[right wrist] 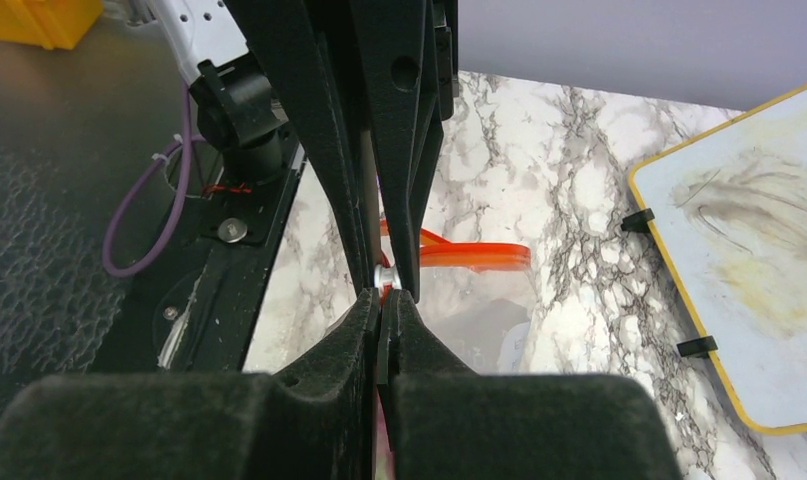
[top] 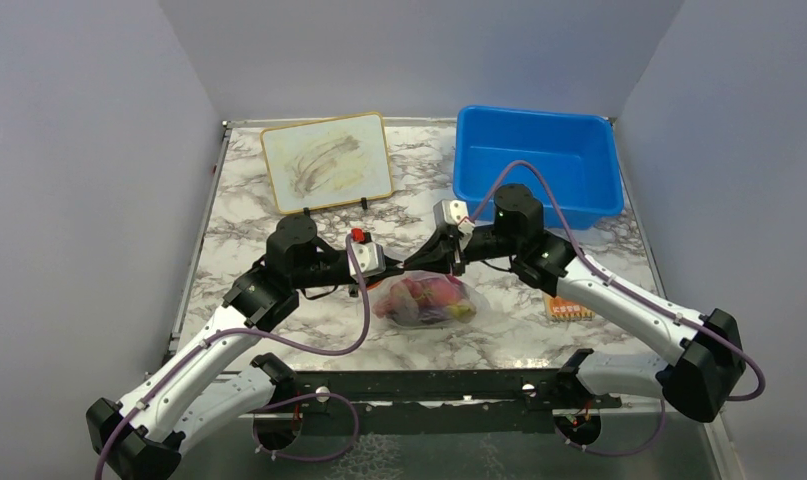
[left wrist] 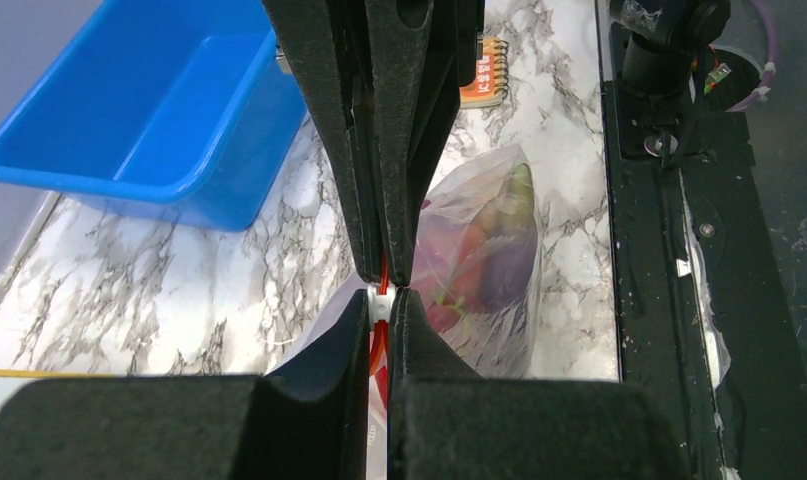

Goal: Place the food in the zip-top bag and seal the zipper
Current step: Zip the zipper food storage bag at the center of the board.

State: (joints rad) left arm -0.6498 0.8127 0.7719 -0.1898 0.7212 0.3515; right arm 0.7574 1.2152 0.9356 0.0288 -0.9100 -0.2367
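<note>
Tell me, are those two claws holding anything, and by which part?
Both are. The left gripper and right gripper each pinch the zip-top bag by its zipper, the orange-red strip along its mouth.

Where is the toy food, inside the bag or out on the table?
Inside. The left wrist view shows the food pressed behind the clear wall of the bag; overhead it is one colourful heap within the plastic.
</note>
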